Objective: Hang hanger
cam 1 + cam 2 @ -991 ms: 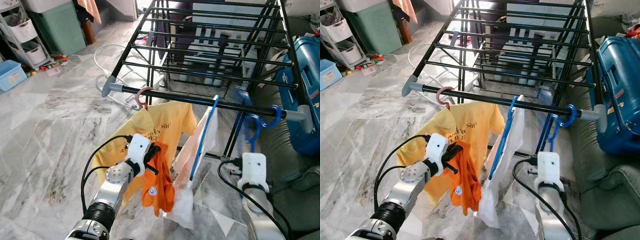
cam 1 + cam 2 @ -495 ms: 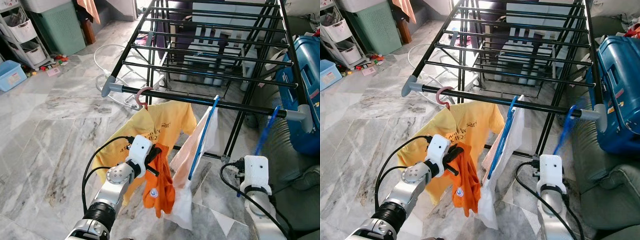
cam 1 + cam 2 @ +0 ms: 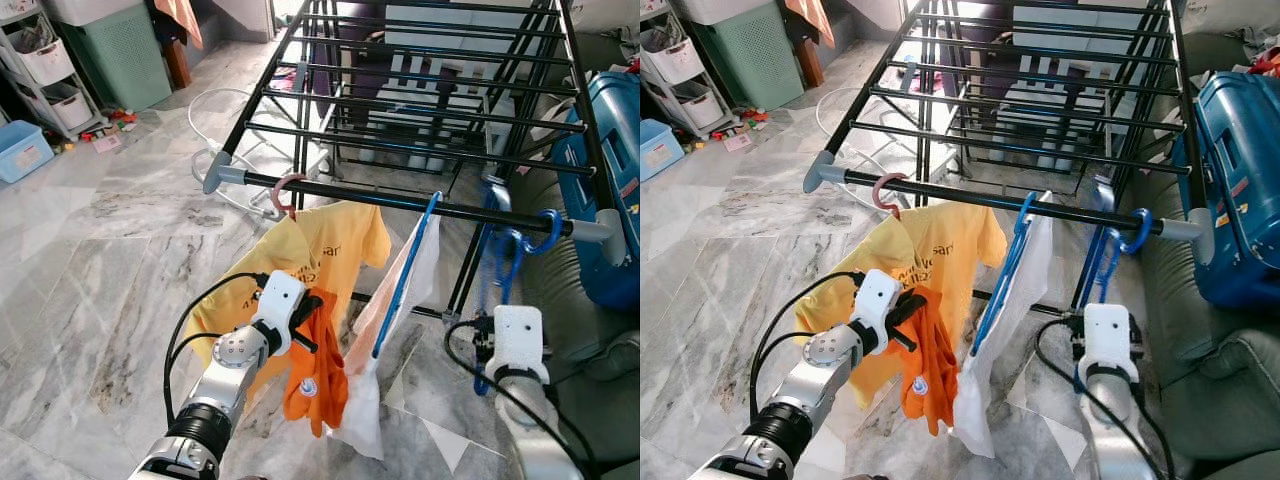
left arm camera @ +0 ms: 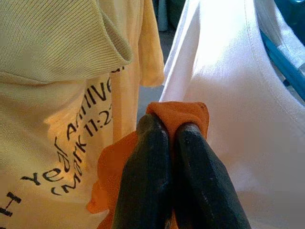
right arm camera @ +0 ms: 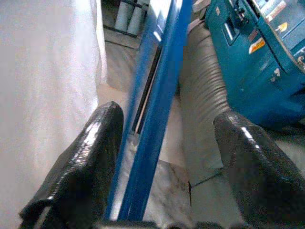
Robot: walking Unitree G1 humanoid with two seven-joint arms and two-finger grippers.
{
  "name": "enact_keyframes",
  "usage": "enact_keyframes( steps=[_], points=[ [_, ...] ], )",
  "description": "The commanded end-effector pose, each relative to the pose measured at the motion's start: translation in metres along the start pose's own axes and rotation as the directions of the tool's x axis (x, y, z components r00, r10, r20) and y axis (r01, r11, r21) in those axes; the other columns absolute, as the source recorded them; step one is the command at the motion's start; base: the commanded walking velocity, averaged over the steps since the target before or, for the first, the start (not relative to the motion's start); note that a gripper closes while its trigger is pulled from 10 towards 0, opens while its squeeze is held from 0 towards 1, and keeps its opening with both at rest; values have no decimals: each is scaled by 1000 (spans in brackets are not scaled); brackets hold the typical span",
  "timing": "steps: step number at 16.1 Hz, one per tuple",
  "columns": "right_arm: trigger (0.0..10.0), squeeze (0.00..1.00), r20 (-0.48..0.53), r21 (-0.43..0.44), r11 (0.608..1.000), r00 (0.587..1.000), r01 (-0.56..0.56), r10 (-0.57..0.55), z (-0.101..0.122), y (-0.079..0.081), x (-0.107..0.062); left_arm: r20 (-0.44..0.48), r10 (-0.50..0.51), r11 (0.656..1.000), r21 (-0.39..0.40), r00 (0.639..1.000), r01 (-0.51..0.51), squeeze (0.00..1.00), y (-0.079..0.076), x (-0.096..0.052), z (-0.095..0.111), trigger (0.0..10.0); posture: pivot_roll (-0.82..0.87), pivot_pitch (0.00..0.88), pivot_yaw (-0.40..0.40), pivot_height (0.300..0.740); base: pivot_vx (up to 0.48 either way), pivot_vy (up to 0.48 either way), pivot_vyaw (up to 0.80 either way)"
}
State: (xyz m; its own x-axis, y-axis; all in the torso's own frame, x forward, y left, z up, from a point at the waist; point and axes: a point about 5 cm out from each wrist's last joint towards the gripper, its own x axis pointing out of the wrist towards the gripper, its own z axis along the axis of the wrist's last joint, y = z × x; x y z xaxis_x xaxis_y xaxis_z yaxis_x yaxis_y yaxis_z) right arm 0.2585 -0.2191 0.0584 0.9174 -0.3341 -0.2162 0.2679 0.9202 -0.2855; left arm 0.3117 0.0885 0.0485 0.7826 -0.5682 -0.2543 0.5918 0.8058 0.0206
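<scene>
A blue hanger (image 3: 500,262) hangs with its hook (image 3: 545,232) over the front rail (image 3: 400,203) of the black drying rack, near the rail's right end. My right gripper (image 5: 167,115) is open just below, its fingers (image 5: 102,138) on either side of the hanger's blue bar (image 5: 159,95) with a gap on each side. Its white wrist (image 3: 517,340) sits under the hanger. My left gripper (image 4: 164,133) is shut on an orange cloth (image 3: 315,365), held low in front of a yellow T-shirt (image 3: 320,250).
The yellow T-shirt hangs from a pink hanger (image 3: 285,190); a white garment (image 3: 400,320) hangs on another blue hanger (image 3: 410,255). A blue suitcase (image 3: 612,150) and grey cushions (image 3: 590,300) stand right. A green bin (image 3: 120,55), a shelf cart (image 3: 45,70) and a blue tub (image 3: 20,148) are far left.
The blue hanger was turned edge-on at the rail's right end half a second ago; its hook still sits over the rail. My right wrist shifted slightly. The left arm stayed put.
</scene>
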Motion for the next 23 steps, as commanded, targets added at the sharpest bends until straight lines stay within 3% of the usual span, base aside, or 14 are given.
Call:
enact_keyframes(
  steps=[1, 5, 7, 9, 10, 11, 15, 16, 17, 18, 23],
  points=[
    [10000, 1000, 6, 8, 1000, 1000, -9, 9, 3, -3, 3, 5, 5, 1000, 26, 1000, -5, 0, 3, 1, 4, 10000, 26, 86, 38, 740, 0, 0, 0],
    [10000, 1000, 10, 13, 1000, 1000, -18, 18, 8, -16, 11, 4, 2, 1000, 26, 1000, -2, 0, 1, 2, 4, 10000, 26, 83, 37, 740, 0, 0, 0],
    [10000, 867, 3, 17, 1000, 1000, -19, 19, 9, -18, 14, 3, -1, 1000, 25, 1000, 1, 0, 1, 3, 5, 10000, 24, 82, 37, 740, 0, 0, 0],
    [10000, 820, -9, 27, 999, 1000, -26, 26, 8, -18, 16, 1, -3, 1000, 26, 1000, 3, 0, 0, 3, 4, 10000, 24, 82, 35, 740, 0, 0, 0],
    [10000, 231, -14, 34, 999, 999, -34, 34, 9, -17, 18, 0, -4, 1000, 27, 1000, 4, 0, 0, 3, 4, 10000, 26, 80, 34, 740, 0, 0, 0],
    [10000, 176, -14, 35, 999, 999, -35, 35, 9, -16, 19, -1, -2, 1000, 27, 1000, 2, 0, 0, 3, 4, 10000, 26, 80, 34, 740, 0, 0, 0],
    [10000, 125, -10, 32, 998, 999, -51, 51, 11, -15, 20, -6, 3, 999, 34, 1000, -3, 0, 1, 3, 4, 10000, 29, 80, 35, 740, 0, 0, 0],
    [10000, 0, -4, 30, 998, 998, -58, 58, 12, -15, 21, -8, 6, 999, 38, 1000, -6, 0, 2, 3, 4, 10000, 27, 80, 38, 740, 0, 0, 0],
    [10000, 0, 0, 30, 998, 998, -63, 63, 13, -15, 22, -8, 5, 999, 38, 1000, -5, 0, 2, 3, 4, 10000, 27, 80, 38, 740, 0, 0, 0],
    [0, 0, 3, 38, 997, 997, -72, 72, 14, -15, 23, -8, 3, 999, 39, 1000, -2, 0, 1, 3, 4, 10000, 27, 79, 39, 740, 0, 0, 0],
    [0, 0, -10, 90, 987, 991, -130, 132, 12, -4, 24, -10, -2, 999, 43, 1000, 2, 0, 1, 4, 4, 10000, 32, 76, 44, 740, 0, 0, 0]
  ],
)
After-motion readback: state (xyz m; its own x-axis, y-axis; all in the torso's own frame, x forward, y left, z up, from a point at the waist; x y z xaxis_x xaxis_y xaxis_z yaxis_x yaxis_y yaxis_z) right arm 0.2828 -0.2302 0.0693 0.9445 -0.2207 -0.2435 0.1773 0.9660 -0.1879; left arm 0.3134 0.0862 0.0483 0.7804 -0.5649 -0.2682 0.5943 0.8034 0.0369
